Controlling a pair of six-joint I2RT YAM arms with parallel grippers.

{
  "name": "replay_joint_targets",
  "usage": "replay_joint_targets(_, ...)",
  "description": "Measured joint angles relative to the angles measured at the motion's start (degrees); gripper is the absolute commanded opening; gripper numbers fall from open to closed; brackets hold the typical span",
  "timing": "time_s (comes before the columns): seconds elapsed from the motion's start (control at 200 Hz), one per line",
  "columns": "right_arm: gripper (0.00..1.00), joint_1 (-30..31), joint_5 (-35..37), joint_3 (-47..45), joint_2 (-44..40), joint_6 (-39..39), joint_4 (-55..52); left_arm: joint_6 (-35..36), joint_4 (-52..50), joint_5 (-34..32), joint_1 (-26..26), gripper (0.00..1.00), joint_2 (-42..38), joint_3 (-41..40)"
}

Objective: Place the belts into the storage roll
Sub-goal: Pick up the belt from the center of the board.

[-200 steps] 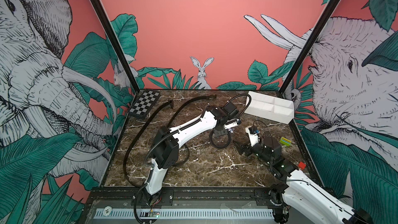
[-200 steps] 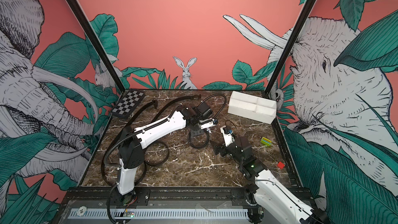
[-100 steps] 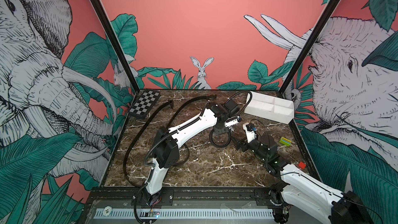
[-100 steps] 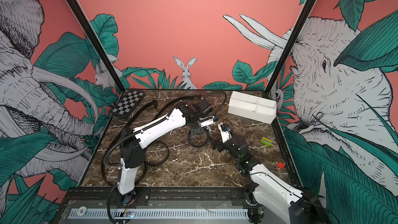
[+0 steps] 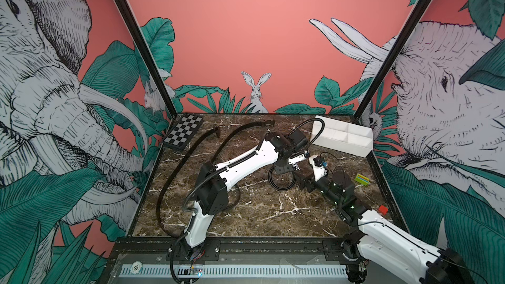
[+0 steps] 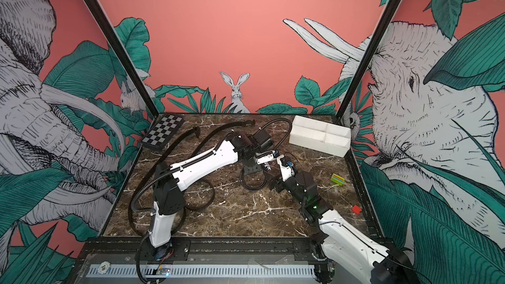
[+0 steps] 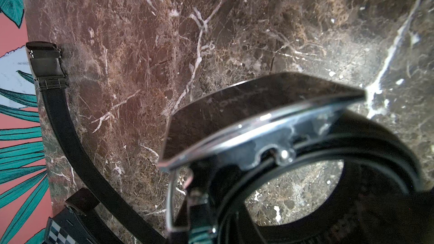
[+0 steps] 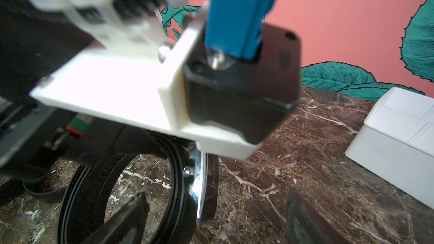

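My left gripper [image 5: 284, 169] is shut on a belt rolled into a coil [image 5: 282, 184] that stands on the marble at mid-table. In the left wrist view its shiny buckle [image 7: 258, 118] sits on top of the coil [image 7: 340, 179]. My right gripper [image 8: 216, 220] is open beside the coil, one finger [image 8: 131, 219] in front of the loop and the other [image 8: 303, 221] past the buckle [image 8: 202, 184]. Two more belts [image 5: 232, 137] [image 5: 175, 176] lie stretched out on the left half. The storage roll [image 5: 341, 137] stands at the back right, its compartments showing nothing inside.
A checkerboard [image 5: 183, 132] lies in the back left corner. A green block [image 5: 361, 180] and a red block [image 5: 382, 209] sit near the right edge. The left arm's ribbed cable hose [image 5: 311, 124] arcs up close to the storage roll.
My right arm has moved in to the left, bringing its open gripper up against the coil, with the jaws a little narrower. The left gripper has shifted slightly and keeps its hold.
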Motion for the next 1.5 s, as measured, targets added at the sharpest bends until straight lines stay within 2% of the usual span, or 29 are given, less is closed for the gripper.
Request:
replay_joint_targets(0.24,0.8,1.0,0.4,-0.8,5.6,0.5,5.7,-1.7,0.0,1.4,-0.9,0.0,0.0,0.0)
replay_joint_targets(0.54,0.51,1.9,1.0,-0.8,7.1,-0.4,9.4,-3.1,0.2,3.4,-1.0,0.0,-0.3,0.0)
replay_joint_targets(0.74,0.38,2.1,1.1,-1.3,6.9,-0.7,10.0,-3.5,0.7,4.1,-1.0,0.0,-0.3,0.0)
replay_joint_targets(1.03,0.4,2.4,0.6,-0.3,6.6,-3.2,7.0,-3.4,-0.1,3.8,-1.0,0.0,-0.3,0.0)
replay_joint_targets(1.085,0.37,2.6,0.6,0.2,6.7,-3.7,6.1,-3.5,-0.3,3.7,-1.0,0.0,-0.3,0.0)
replay_joint_targets(1.18,0.3,2.8,0.6,0.8,6.9,-4.1,5.1,-3.7,-0.5,3.3,-1.0,0.0,-0.3,0.0)
replay_joint_targets(1.28,0.17,3.1,0.6,0.9,7.4,-4.0,5.2,-4.3,-0.6,3.2,-1.0,0.0,-0.3,0.0)
replay_joint_targets(1.5,0.0,3.6,0.7,1.4,8.6,-3.4,5.9,-5.1,-0.9,2.7,-0.8,0.0,-0.3,0.0)
